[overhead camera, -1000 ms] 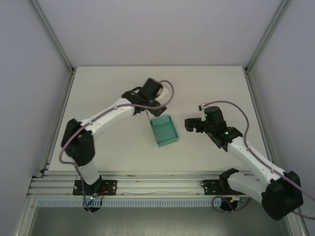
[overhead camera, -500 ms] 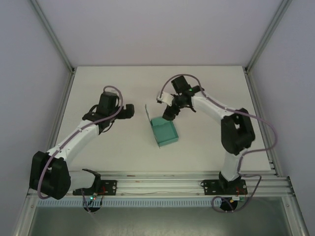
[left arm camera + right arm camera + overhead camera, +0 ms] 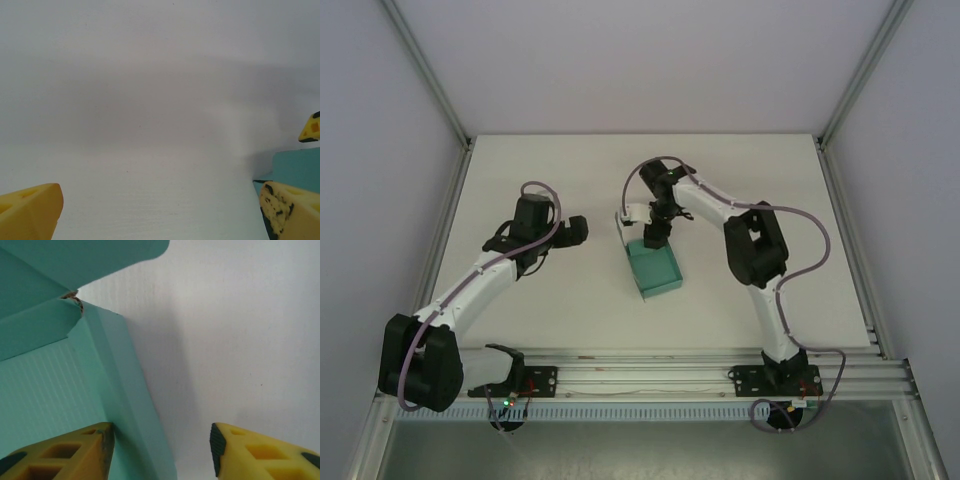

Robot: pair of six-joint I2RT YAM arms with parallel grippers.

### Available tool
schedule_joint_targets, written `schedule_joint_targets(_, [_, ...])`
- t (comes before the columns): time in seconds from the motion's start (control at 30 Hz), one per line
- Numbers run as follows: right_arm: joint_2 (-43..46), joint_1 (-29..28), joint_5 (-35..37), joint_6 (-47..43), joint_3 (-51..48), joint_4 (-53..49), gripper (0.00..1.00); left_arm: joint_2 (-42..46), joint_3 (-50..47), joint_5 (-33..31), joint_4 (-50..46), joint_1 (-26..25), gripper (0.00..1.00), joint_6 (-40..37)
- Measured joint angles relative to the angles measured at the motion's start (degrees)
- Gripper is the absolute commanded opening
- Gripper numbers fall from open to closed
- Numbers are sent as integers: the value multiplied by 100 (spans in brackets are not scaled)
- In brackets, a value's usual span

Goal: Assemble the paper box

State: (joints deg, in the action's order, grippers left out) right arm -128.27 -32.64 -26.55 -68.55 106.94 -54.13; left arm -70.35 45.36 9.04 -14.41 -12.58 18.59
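The paper box [image 3: 656, 272] is a teal open tray lying mid-table, with a flap [image 3: 620, 229] standing up at its far left corner. My right gripper [image 3: 655, 237] points down over the tray's far wall. In the right wrist view that wall [image 3: 131, 405] stands between the jaws of the right gripper [image 3: 161, 445]. The left fingertip [image 3: 85, 447] is inside the tray against the wall, and the right fingertip is well clear outside, so the jaws are open. My left gripper [image 3: 576, 232] is open and empty to the left of the box, whose edge [image 3: 298, 168] lies beyond its right finger.
The white table [image 3: 540, 180] is bounded by grey side walls and aluminium posts [image 3: 428, 80]. A metal rail [image 3: 640, 378] carrying both arm bases runs along the near edge. The right arm's elbow [image 3: 752, 240] rises to the right of the box.
The left gripper pulled away from the box's far edge to the left. The right arm swung in from the right, came down over the far wall, and its jaws narrowed.
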Motion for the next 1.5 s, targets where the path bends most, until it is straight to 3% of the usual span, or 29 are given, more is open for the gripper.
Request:
schedule_joint_targets(0.17, [-264,-11,98,-35,302,-184,43,0,-13,0,9,0,100,-2])
schedule_joint_targets(0.4, [-468,-96,129,85,494,-262,16,-22,-17,0,11,0,100,-11])
schedule_joint_targets(0.5, [-496,-111,131,232,496,-258,14,-31,-17,0,11,0,100,-20])
schedule_joint_targets(0.73, [-426,-247,542,935,310,68,1,-39,-46,-4,15,0,100,-22])
schedule_joint_targets(1.0, [-35,-673,1993,1932,-391,905,0,2,-98,-166,11,24,100,2])
schedule_joint_targets(1.27, [295,-927,3613,3292,-1320,1845,0,678,-122,-885,-125,37,100,369])
schedule_joint_targets(1.5, [345,-955,4465,4586,-1609,1882,1,1283,-122,-1167,-199,37,100,505])
